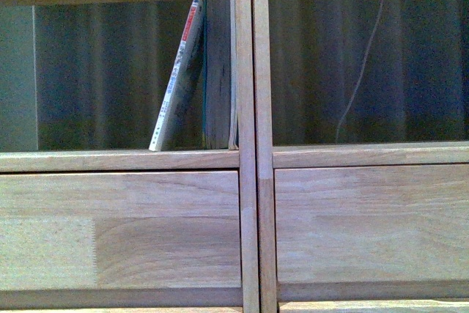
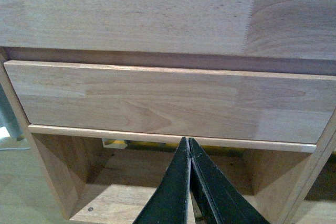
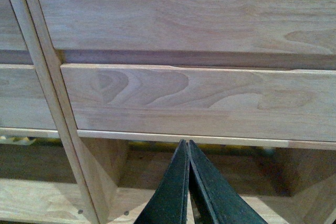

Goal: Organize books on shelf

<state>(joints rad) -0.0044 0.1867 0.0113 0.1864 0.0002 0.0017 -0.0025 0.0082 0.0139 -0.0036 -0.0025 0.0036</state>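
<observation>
In the front view the wooden shelf [image 1: 249, 159] fills the frame. In its upper left compartment a thin white paperback [image 1: 176, 78] with red-and-black spine text leans to the right against a thicker green book [image 1: 218, 71] that stands upright against the centre post. Neither gripper shows in the front view. My left gripper [image 2: 187, 142] is shut and empty, its jaws together, pointing at a low open compartment below a drawer front [image 2: 168, 100]. My right gripper [image 3: 186, 144] is shut and empty, pointing likewise below a drawer front [image 3: 199, 100].
The upper right compartment [image 1: 366, 71] shows only a dark curtain and a thin white cord [image 1: 359, 71] behind. Plain drawer fronts [image 1: 121, 229] lie under both compartments. A vertical centre post [image 3: 47, 77] stands beside the right gripper. Something yellow [image 2: 118, 142] lies behind the low left compartment.
</observation>
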